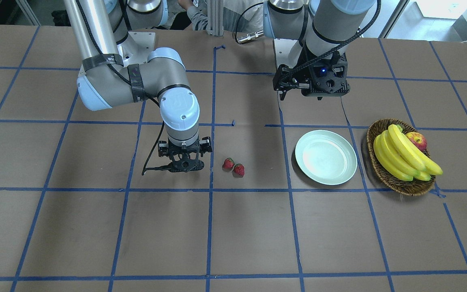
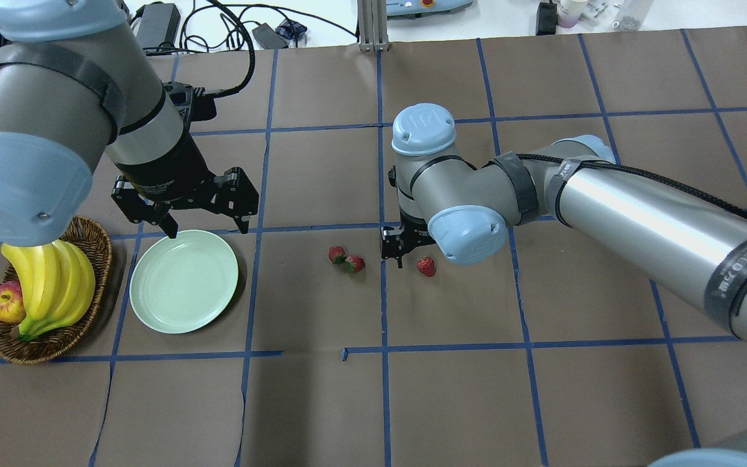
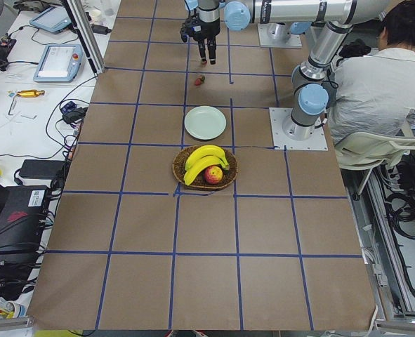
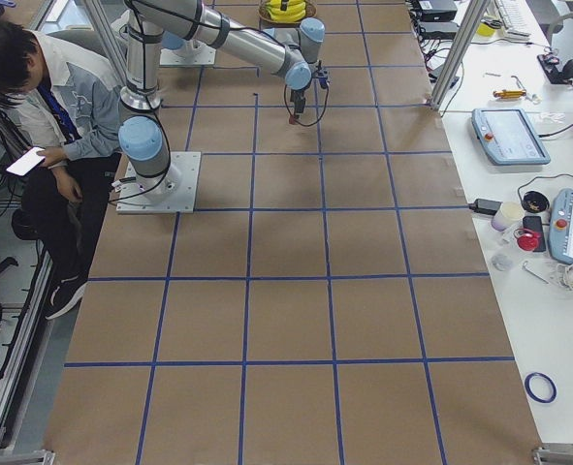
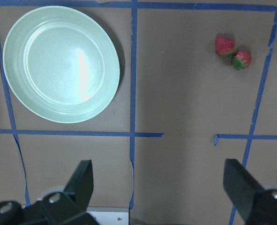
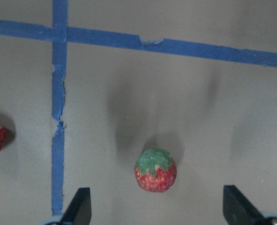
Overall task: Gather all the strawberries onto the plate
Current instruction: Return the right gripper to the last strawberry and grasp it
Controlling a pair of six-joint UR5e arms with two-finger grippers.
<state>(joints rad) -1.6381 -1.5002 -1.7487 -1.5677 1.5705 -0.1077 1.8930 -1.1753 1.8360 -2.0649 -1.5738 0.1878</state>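
The right end effector, spread wide and empty, points straight down over a lone strawberry on the surface and should descend centred and close gently, while two more strawberries lie well apart from the empty plate, where the released left end effector hovers.

An embossed logo, too faint to read, marks a blue joint cap at upper centre of the overhead view. White lettering on a black strap at the right edge is illegible.
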